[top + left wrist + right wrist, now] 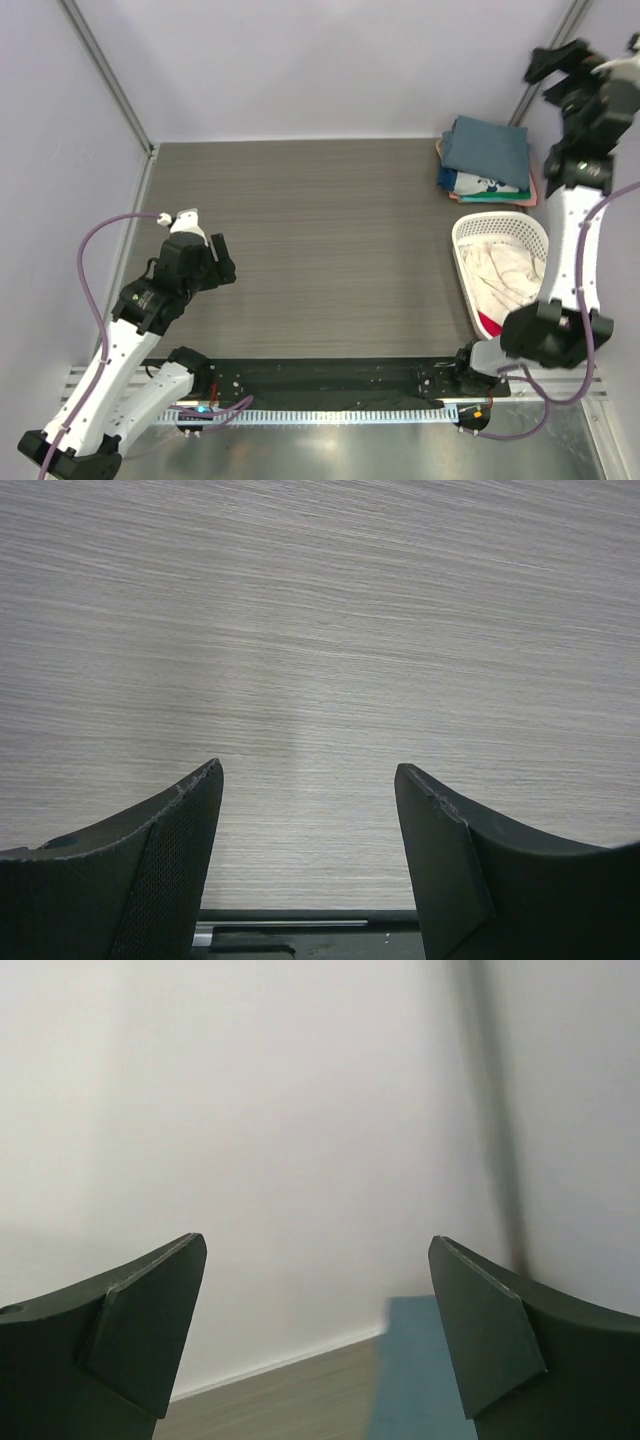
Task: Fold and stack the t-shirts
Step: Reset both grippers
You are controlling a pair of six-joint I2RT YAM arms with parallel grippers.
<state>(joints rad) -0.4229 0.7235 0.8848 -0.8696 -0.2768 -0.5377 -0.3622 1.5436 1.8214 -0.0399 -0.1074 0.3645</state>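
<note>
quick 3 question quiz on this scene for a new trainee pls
1. True or false: the right gripper is holding a shirt.
2. What colour is the top shirt of the far-right stack? A red, B slate-blue, C cream
3. Fill in: the cream cloth lies in the white ___.
Key: 1 false, its jaws are open and empty; 2 B; 3 basket

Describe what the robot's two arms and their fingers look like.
The left arm and right arm both have white shells with black joints and black wrists. A thin purple cable loops along each. The fingers are dark, matte wedges tapering to blunt tips; the left ones have scuffed edges and a fine mesh texture inside.
</note>
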